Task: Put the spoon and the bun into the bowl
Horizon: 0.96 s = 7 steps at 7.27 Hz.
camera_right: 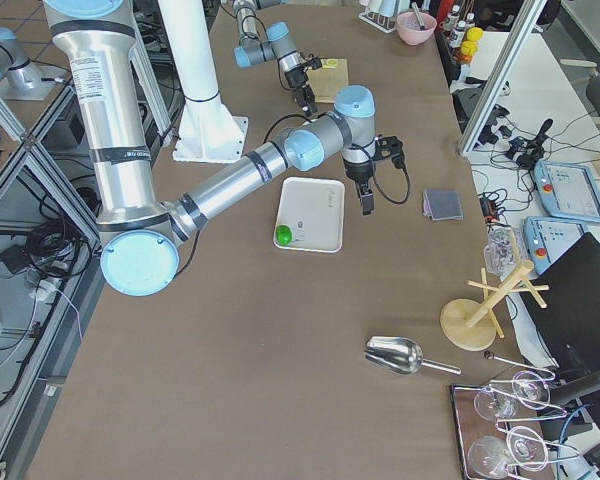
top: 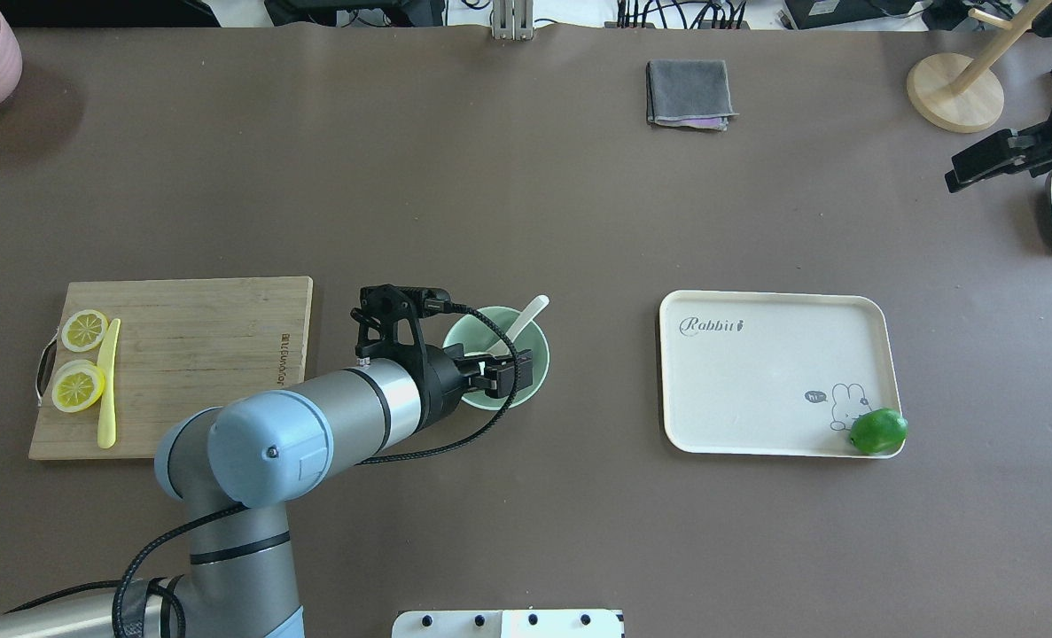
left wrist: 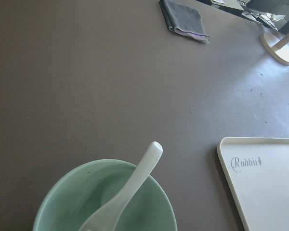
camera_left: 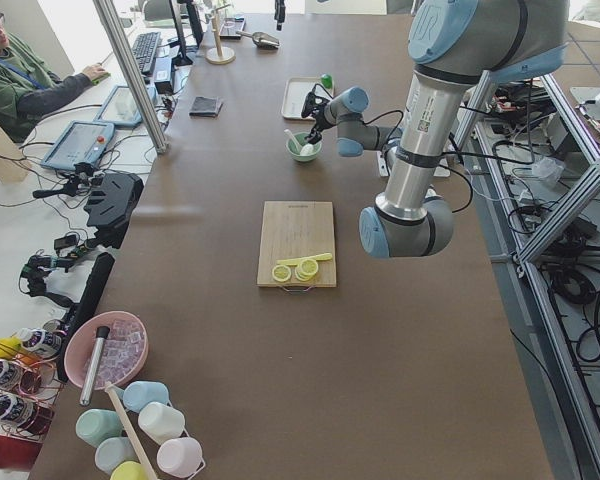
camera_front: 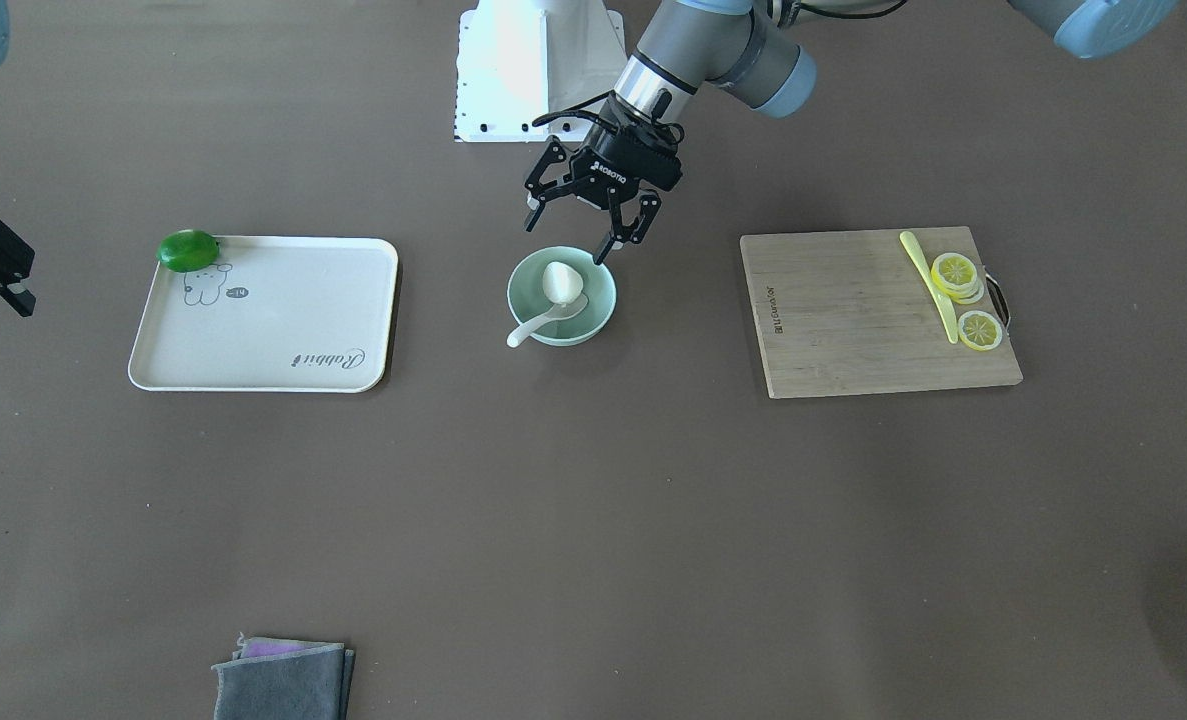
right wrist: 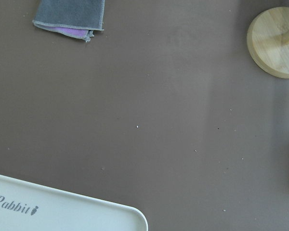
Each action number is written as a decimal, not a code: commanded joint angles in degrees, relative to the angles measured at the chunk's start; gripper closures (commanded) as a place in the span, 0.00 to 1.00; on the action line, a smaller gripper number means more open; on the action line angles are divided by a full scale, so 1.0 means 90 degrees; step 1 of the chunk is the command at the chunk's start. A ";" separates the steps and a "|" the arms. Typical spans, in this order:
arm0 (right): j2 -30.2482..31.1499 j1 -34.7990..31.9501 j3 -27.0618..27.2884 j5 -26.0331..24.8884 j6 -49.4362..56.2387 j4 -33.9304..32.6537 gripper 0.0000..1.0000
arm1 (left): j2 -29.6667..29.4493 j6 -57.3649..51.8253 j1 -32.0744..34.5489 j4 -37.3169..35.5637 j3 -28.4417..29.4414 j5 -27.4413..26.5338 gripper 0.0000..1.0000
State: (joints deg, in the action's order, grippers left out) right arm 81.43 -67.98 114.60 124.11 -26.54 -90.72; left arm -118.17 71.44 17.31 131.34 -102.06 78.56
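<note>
Under spread-open left gripper (camera_front: 567, 238), in round mint-green bowl (camera_front: 525, 288): likely squashy smooth white bun (camera_front: 562, 282), slippery glossy white spoon (camera_front: 538, 324), liftable by handle.

On my left, a wooden cutting board (camera_front: 853, 320) carries lemon slices (camera_front: 956, 272), with a thin yellow-green knife (camera_front: 931, 285) lying just beside them. On my right, a cream tray (camera_front: 263, 330) printed "Rabbit" has a green lime (camera_front: 188, 250) at one corner, next to a rabbit drawing. A folded grey cloth (camera_front: 283, 680) lies near the far edge of the brown table (camera_front: 593, 520), well apart from both. A round wooden stand base (top: 954, 92) sits at the far right corner.
</note>
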 commanded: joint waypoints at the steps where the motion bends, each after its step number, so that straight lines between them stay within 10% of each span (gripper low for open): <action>1: 0.0257 -0.0180 0.0001 0.0008 0.0067 -0.0008 0.00 | 0.0073 -0.0047 0.0098 -0.0100 -0.0280 0.0040 0.04; 7: 0.1603 -0.1929 -0.1132 0.0771 0.3787 -0.0038 0.00 | 0.0854 -0.3576 0.4095 -0.4372 -0.1277 0.5305 0.03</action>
State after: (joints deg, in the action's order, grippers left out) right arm 92.51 -83.40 105.13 130.90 3.33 -90.96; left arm -112.21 47.57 45.40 99.25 -112.74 116.05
